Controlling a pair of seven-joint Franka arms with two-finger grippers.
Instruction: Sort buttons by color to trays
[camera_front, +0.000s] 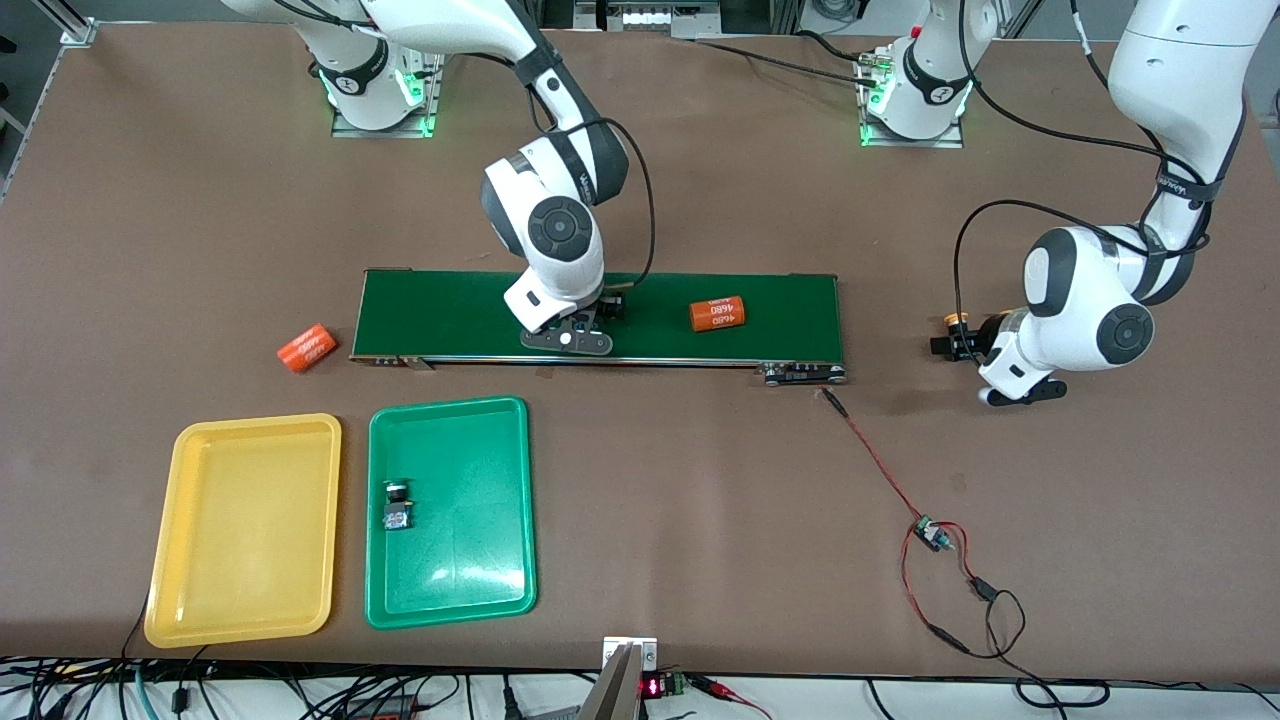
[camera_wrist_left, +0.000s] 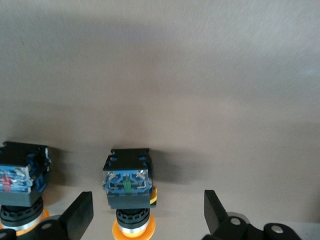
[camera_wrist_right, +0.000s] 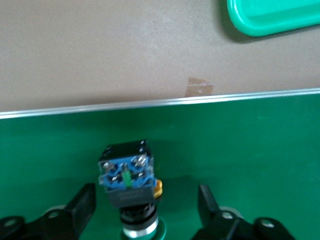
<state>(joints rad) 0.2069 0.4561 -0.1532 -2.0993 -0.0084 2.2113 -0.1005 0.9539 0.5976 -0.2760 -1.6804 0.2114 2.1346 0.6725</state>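
Observation:
My right gripper (camera_front: 603, 312) is low over the dark-green conveyor belt (camera_front: 450, 310). In the right wrist view it (camera_wrist_right: 145, 207) is open, with a green-capped button (camera_wrist_right: 127, 181) standing between its fingers (camera_wrist_right: 82, 204), untouched. My left gripper (camera_front: 962, 342) is low over the table at the left arm's end. In the left wrist view it (camera_wrist_left: 148, 215) is open around a yellow-orange-capped button (camera_wrist_left: 128, 184); a second one (camera_wrist_left: 22, 182) stands beside it. One button (camera_front: 397, 505) lies in the green tray (camera_front: 470, 580). The yellow tray (camera_front: 245, 530) is empty.
An orange cylinder (camera_front: 718, 313) lies on the belt toward the left arm's end. Another orange cylinder (camera_front: 305, 348) lies on the table off the belt's other end. A red-and-black cable with a small board (camera_front: 930, 535) trails over the table nearer the front camera.

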